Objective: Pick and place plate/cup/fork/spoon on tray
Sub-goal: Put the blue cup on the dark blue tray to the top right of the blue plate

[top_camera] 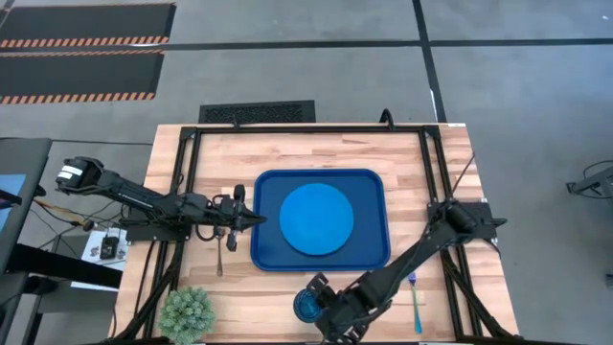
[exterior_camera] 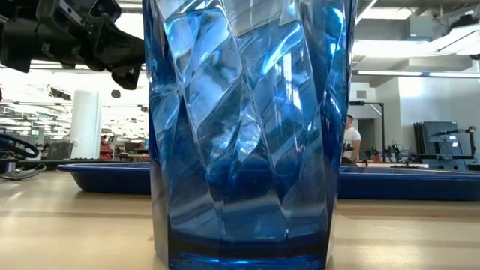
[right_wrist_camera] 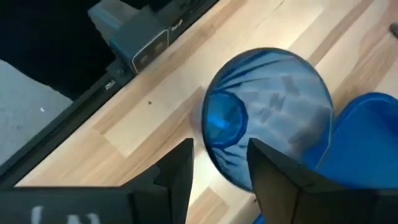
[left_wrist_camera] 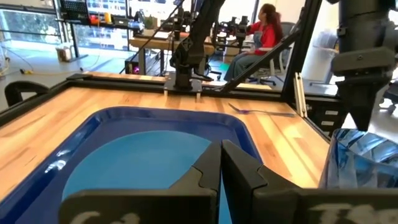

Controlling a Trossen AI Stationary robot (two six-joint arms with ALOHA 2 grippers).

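Observation:
The bright blue plate (top_camera: 316, 218) lies flat in the dark blue tray (top_camera: 369, 251) at mid-table. The dark blue cup (top_camera: 306, 307) stands upright on its base near the table's near edge and fills the low view (exterior_camera: 240, 127). My right gripper (right_wrist_camera: 219, 165) is open beside it (top_camera: 320, 290). My left gripper (left_wrist_camera: 221, 168) is shut and empty over the tray's left rim (top_camera: 251, 218). The silver spoon (top_camera: 220, 253) lies on the table left of the tray. The light blue fork (top_camera: 415, 299) lies on the table right of the cup. My right gripper's open fingers (right_wrist_camera: 273, 177) stand on either side of the cup's side wall (right_wrist_camera: 231, 173), coming at it from the table's far-right side and slanting down. I cannot tell whether they touch it. The cup stands on the table.
A small green plant (top_camera: 187, 311) stands at the near left corner. A dark frame (top_camera: 429, 163) runs around the table. The low camera's grey box (right_wrist_camera: 134, 37) sits at the near edge just past the cup. A person in red (left_wrist_camera: 264, 31) sits beyond the table.

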